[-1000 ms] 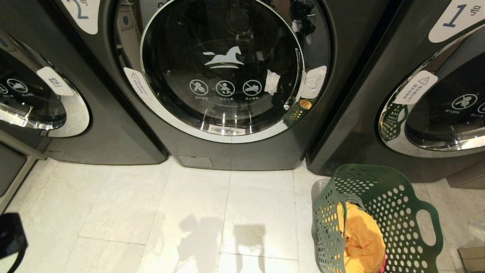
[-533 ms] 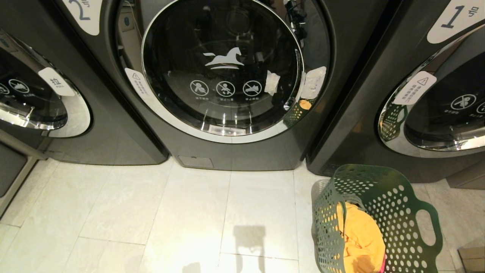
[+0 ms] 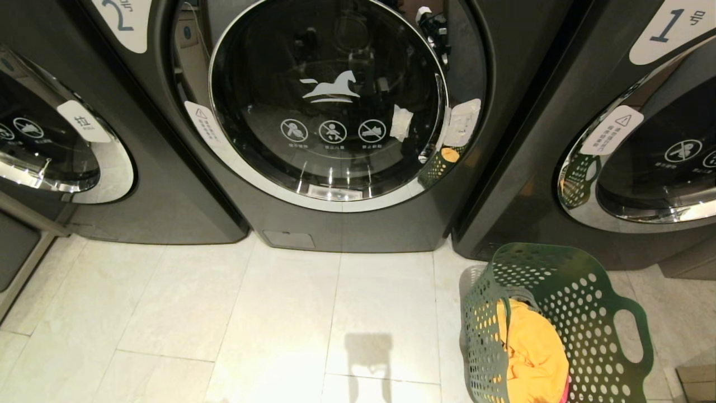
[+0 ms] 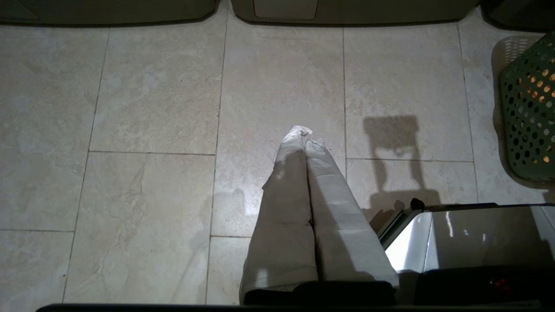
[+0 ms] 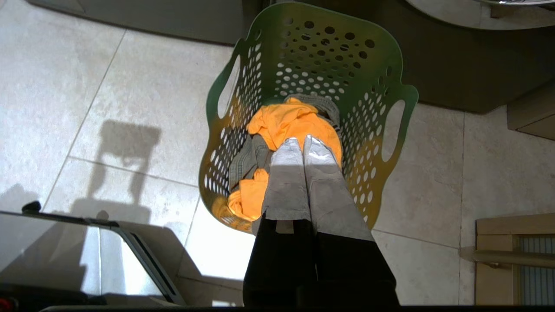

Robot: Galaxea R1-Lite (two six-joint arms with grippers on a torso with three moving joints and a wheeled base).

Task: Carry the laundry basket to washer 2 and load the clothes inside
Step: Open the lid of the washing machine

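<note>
Washer 2 [image 3: 330, 101] stands straight ahead, its round chrome-rimmed door closed and its numeral label [image 3: 120, 17] at the upper left. The dark green laundry basket [image 3: 559, 313] sits on the floor to the right of it, in front of washer 1 [image 3: 643, 140]. Orange clothes [image 5: 286, 123] and a grey garment [image 5: 249, 158] lie inside it. My right gripper [image 5: 302, 145] hangs shut and empty above the basket [image 5: 312, 56]. My left gripper [image 4: 305, 136] is shut and empty over bare floor tiles, with the basket [image 4: 529, 108] off to its side. Neither gripper shows in the head view.
Another alike washer [image 3: 50, 145] stands to the left of washer 2. My own base [image 4: 468, 234] juts out near the floor beside the left arm. A low step or ledge [image 5: 516, 255] lies beyond the basket on the right. Pale tiles [image 3: 279, 313] cover the floor.
The dark left arm at the head view's lower left edge has dropped out of sight. The arm shadows on the tiles have pulled back toward me. Basket and washers stay put.
</note>
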